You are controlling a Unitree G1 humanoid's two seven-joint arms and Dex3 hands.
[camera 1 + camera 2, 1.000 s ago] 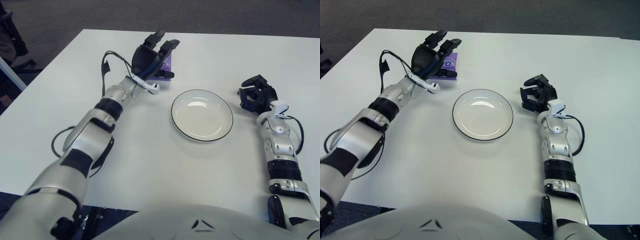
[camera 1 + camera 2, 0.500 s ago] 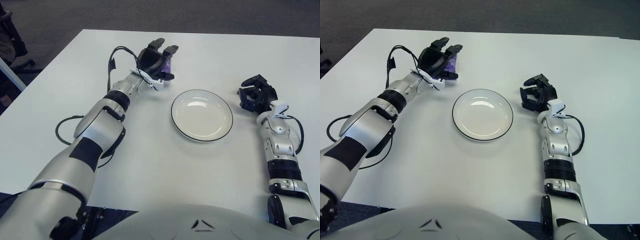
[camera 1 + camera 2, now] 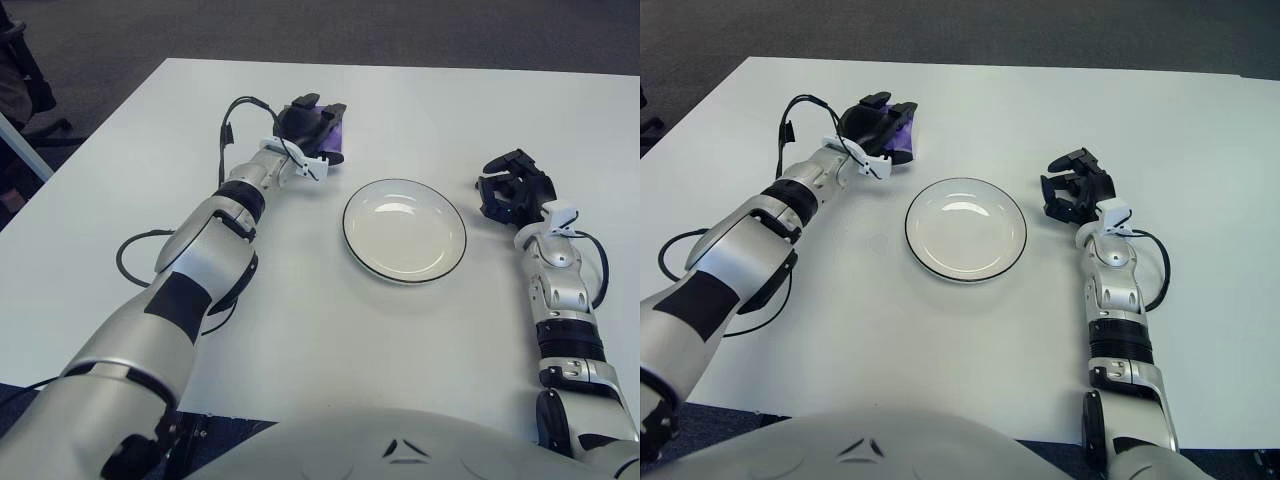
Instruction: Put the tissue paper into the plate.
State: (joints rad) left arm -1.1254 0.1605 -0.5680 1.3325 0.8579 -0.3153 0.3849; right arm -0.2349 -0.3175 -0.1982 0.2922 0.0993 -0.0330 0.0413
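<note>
My left hand [image 3: 308, 125] covers the purple tissue pack [image 3: 330, 140] at ten o'clock of the plate [image 3: 404, 230], fingers curling around it; I judge it light and soft, best pinched across its short sides.

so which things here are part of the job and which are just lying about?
In the job:
- tissue paper, purple pack, far left of the plate
- plate, nothing in it
- left hand, down over the pack; grasp unclear

Not in the job:
- right hand, idle, right of the plate
- black cable beside the left arm
</note>
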